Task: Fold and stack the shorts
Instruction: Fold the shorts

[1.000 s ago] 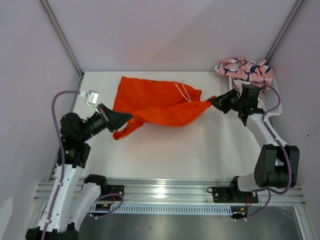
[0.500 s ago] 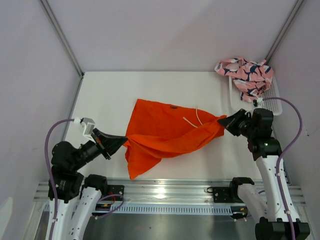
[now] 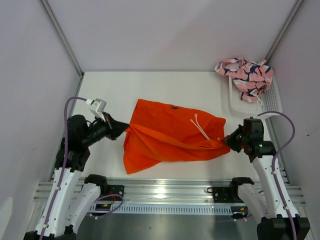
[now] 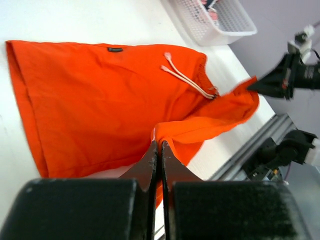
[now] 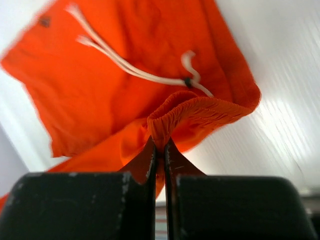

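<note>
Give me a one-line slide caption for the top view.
Both jaws pinch opposite ends of the orange shorts on the table; pink shorts heaped at the basket's far end.

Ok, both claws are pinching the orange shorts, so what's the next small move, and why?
Probably carry the left claw and right claw together toward the back so the edge they pinch comes over the far edge. Each grips an end of the near edge of the orange shorts, held up in a ridge while the rest lies spread out; bringing that edge over it should make the fold.
</note>
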